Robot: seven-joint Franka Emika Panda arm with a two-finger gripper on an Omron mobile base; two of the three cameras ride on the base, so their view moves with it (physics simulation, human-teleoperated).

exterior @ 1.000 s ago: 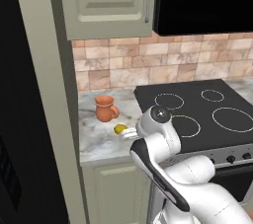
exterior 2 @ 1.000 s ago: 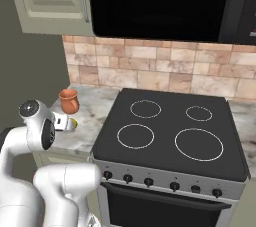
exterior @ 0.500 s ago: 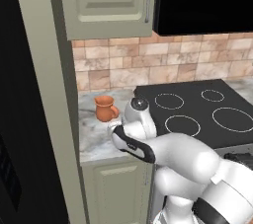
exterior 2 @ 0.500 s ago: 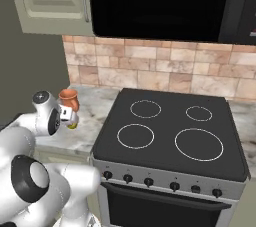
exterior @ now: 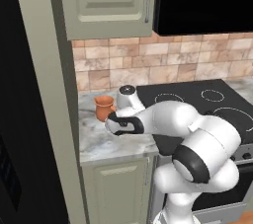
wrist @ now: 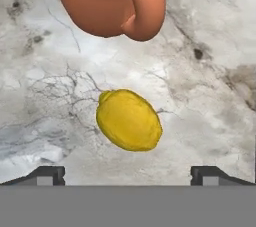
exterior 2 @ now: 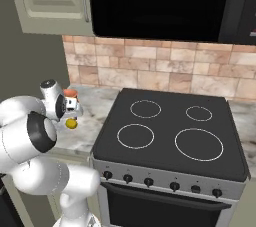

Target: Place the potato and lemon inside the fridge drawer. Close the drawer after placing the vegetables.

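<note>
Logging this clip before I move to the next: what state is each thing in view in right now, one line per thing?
Small bright yellow oval lemon: lying on the marble counter, not gripped, apart from the jug.
Terracotta jug: standing on the counter just beyond the lemon.
Two-finger gripper: open, poised above the lemon, fingertips on either side.
Grey-white marble counter: bears lemon and jug.
Black four-ring stovetop: nothing on it.
Pale green upper cabinet door: shut.

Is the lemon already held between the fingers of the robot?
No. In the hand view the lemon lies free on the marble counter, ahead of the two spread fingers, which do not touch it.
</note>
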